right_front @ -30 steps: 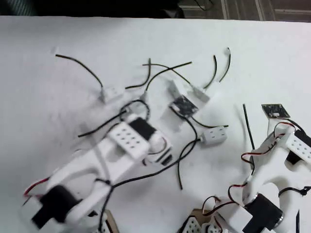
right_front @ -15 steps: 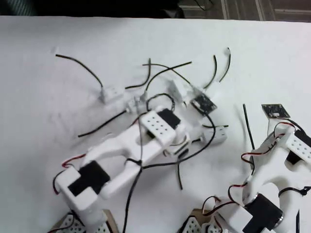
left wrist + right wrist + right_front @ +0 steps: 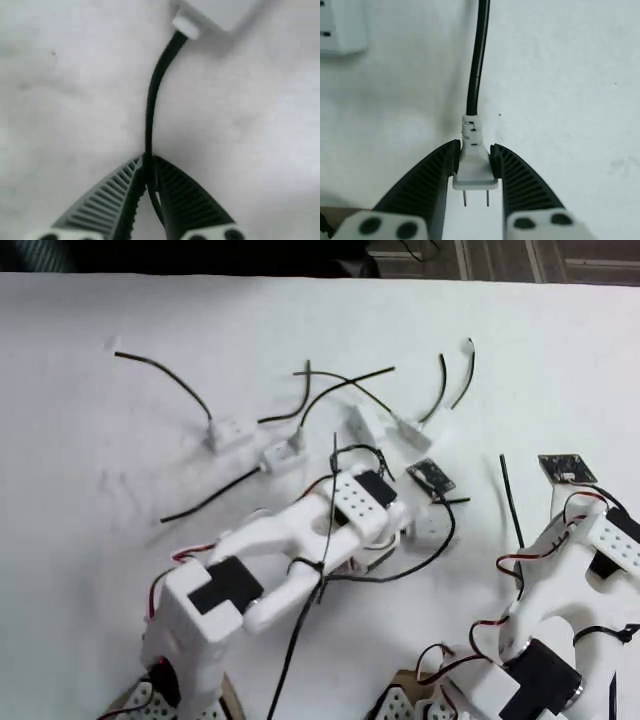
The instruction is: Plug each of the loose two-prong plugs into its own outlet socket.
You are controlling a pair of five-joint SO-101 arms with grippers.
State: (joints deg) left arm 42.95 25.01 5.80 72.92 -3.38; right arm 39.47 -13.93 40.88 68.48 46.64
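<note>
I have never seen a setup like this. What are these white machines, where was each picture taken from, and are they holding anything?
These are two small robot arms at a white table. The wide picture comes from a fixed camera that looks down. In it the left arm leans over the middle and the right arm sits at the side. The two close-ups come from cameras on the arms' wrists. Short black cables with white blocks at their ends lie scattered about. The left gripper pinches a black cable. The right gripper holds a two-prong plug.
</note>
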